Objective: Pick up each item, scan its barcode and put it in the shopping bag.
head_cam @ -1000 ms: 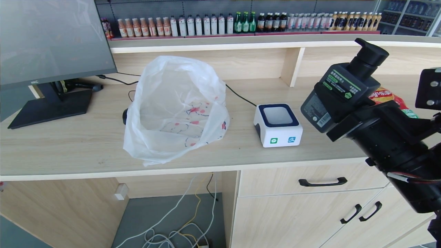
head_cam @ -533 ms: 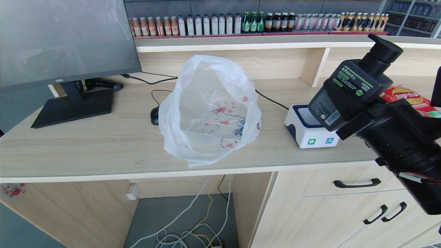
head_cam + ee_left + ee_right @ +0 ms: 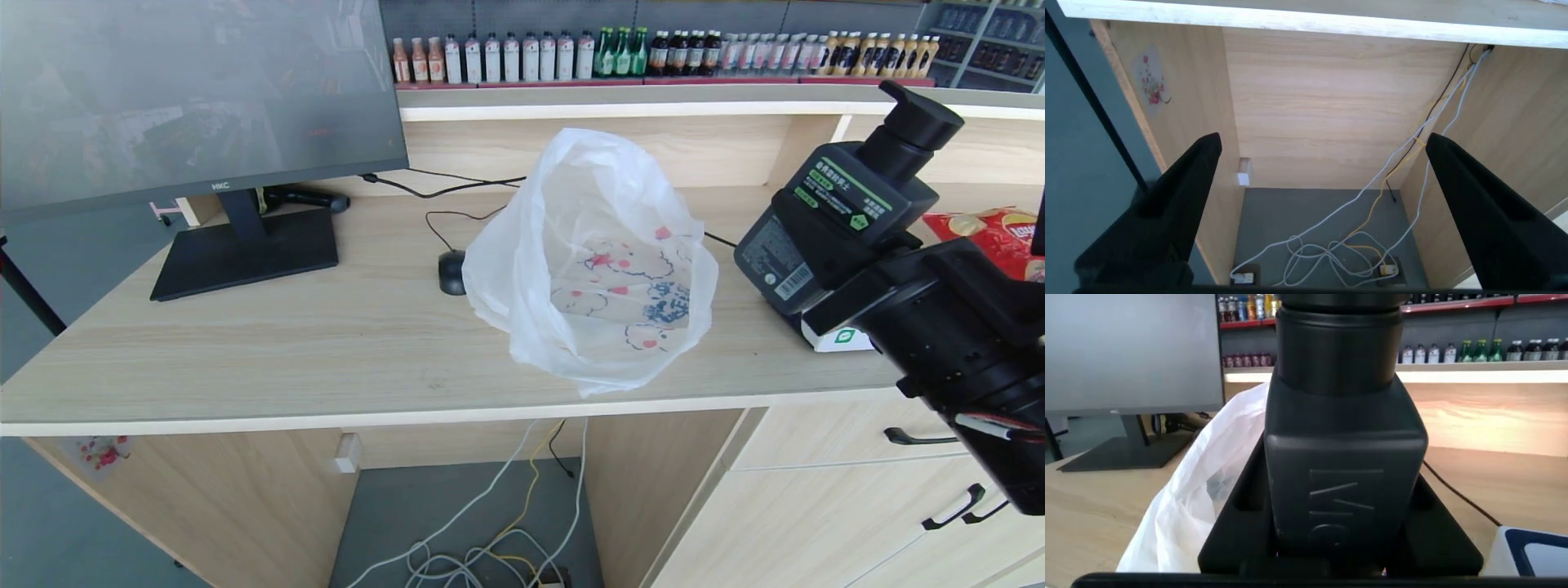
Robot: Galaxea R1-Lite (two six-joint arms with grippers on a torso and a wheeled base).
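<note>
A black pump bottle with a green label and a barcode is tilted in the air, and my right gripper is shut on its lower body. It hangs over the white scanner, hiding most of it, just right of the shopping bag. That white plastic bag stands open on the counter and empty, with print on the bag itself. In the right wrist view the bottle sits between my gripper fingers, with the bag behind it. My left gripper is open and empty below the counter.
A red chips bag lies at the counter's right end. A monitor stands at the left, a black mouse beside the bag. Cables hang under the counter. Drawers with black handles are at lower right.
The head camera has swung, shifting the whole scene rightward. Against the counter, the bottle in my right gripper has moved left, from beside the scanner to over it, nearer the bag.
</note>
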